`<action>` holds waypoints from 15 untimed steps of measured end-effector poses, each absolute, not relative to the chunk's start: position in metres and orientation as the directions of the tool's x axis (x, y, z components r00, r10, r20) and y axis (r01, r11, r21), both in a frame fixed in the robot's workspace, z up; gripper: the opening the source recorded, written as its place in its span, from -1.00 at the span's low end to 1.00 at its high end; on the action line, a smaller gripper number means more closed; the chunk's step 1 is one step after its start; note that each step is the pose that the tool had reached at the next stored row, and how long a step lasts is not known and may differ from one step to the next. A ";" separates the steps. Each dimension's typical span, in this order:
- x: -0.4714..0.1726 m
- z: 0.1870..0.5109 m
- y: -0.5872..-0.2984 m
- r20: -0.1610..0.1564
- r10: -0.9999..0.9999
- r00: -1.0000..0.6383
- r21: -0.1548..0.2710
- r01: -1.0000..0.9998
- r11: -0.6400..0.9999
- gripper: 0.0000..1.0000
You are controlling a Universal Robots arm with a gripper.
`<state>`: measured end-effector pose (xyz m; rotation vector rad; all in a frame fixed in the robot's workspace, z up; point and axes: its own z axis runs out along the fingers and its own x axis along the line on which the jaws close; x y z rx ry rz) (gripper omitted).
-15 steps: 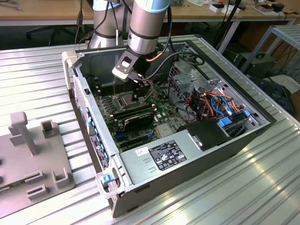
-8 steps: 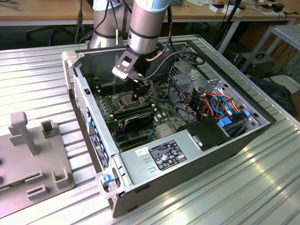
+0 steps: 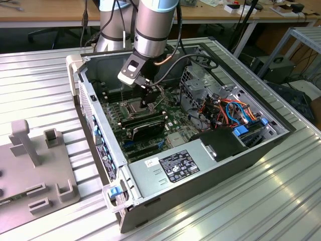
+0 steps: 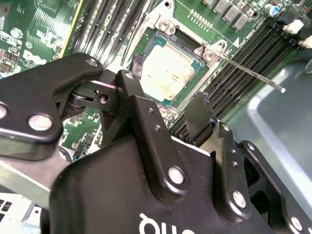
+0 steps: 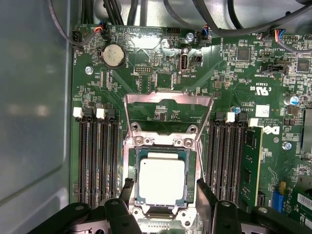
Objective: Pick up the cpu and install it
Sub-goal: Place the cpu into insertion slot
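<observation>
The black end effector (image 5: 164, 187) fills the foreground in both wrist views, its fingers (image 5: 204, 195) partly open and pinching nothing. The cpu (image 5: 162, 181) lies between the fingertips, with a gap showing on each side in the first wrist view. How high the tips stand above the board cannot be told.

The cpu sits flat in its socket (image 5: 130, 161), dull silver top facing up. It is close to square, so no long axis stands out. Its edges run square with the socket frame and in line with the memory slots (image 5: 97, 161) on either side. The socket's near edge shows between the end effector's fingers.

In the second wrist view the end effector (image 4: 163, 92) covers the lower half of the picture, and the cpu (image 4: 168, 68) shows past its linkage. A thin metal latch lever (image 4: 248, 73) sticks out from one socket corner. The socket's metal cover plate (image 5: 168, 109) stands open on the far side of the cpu.

Around them spreads the green motherboard (image 5: 234, 73) with a coin battery (image 5: 113, 55).

In the exterior view the end effector (image 3: 146, 100) reaches down into an open computer case (image 3: 200, 170) lying on its side on a ribbed metal counter (image 3: 45, 70). The socket area under it is hard to make out. A grey fixture (image 3: 30, 165) rests at the exterior view's left, well apart from the case.
</observation>
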<state>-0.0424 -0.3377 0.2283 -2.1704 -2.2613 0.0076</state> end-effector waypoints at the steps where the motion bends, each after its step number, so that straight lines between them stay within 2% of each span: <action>1: -0.042 0.228 -0.338 0.002 0.999 -0.041 -0.008 0.999 0.041 0.24; 15: -0.044 0.228 -0.338 0.001 0.999 -0.041 -0.002 0.999 0.041 0.24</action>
